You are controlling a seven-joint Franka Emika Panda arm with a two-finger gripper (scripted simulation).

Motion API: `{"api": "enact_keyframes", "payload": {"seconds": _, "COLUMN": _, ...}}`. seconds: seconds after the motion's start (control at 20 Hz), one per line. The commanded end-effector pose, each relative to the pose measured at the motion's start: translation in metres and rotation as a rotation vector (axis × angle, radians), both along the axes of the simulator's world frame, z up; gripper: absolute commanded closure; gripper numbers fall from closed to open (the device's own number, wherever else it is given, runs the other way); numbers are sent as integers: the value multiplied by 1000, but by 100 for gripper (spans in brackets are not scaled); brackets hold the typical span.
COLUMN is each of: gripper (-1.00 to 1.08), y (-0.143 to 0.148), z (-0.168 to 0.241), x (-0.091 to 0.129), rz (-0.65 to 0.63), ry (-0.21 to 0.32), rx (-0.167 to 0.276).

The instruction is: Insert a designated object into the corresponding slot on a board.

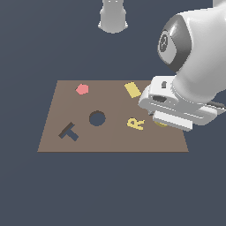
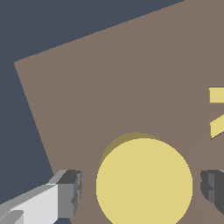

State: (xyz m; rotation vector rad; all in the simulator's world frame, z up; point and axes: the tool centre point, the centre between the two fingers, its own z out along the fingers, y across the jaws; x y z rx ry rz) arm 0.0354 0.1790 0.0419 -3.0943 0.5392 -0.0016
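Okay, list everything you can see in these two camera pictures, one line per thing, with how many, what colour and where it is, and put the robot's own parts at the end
board: one, brown, flat on the dark ground, mid-scene.
round hole: one, dark, near the board's middle.
T-shaped cutout: one, dark, towards the exterior view's left, near the front edge.
pentagon piece: one, pink, back of the board, towards the exterior view's left.
rectangular block: one, yellow, back of the board.
letter R: one, yellow, beside the round hole on the exterior view's right.
disc: one, yellow, on the board between the fingers, not touched.
robot base: one, light grey, behind the board.
arm: one, white, over the board's right side in the exterior view.
gripper: one, grey fingers, open around the disc.
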Motion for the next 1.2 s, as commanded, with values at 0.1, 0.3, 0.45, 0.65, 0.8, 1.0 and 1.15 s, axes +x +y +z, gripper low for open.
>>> {"api": "enact_keyframes", "payload": {"seconds": 0.1, "gripper": -92, "y": 0, "z": -12, "x": 0, "rz": -1, "ry": 1, "rx": 0}}
{"api": "enact_keyframes", "payload": {"seconds": 0.3, "gripper": 108, "y": 0, "z": -12, "x": 0, "rz": -1, "ry": 1, "rx": 0}}
{"api": "enact_keyframes", "payload": {"seconds": 0.45, "gripper": 108, "y": 0, "z": -12, "x": 0, "rz": -1, "ry": 1, "rx": 0}}
{"api": "enact_keyframes", "payload": {"seconds": 0.65, "gripper": 108, "y": 0, "z": -12, "x": 0, "rz": -1, "ry": 1, "rx": 0}}
{"api": "enact_keyframes", "payload": {"seconds": 0.8, "gripper": 108, "y": 0, "z": -11, "x": 0, "rz": -1, "ry": 0, "rx": 0}}
{"api": "enact_keyframes", "payload": {"seconds": 1.0, "gripper": 108, "y": -11, "z": -11, "x": 0, "rz": -2, "ry": 1, "rx": 0}}
{"api": "enact_keyframes", "payload": {"seconds": 1.15, "gripper": 108, "y": -29, "z": -10, "x": -1, "rz": -5, "ry": 1, "rx": 0}}
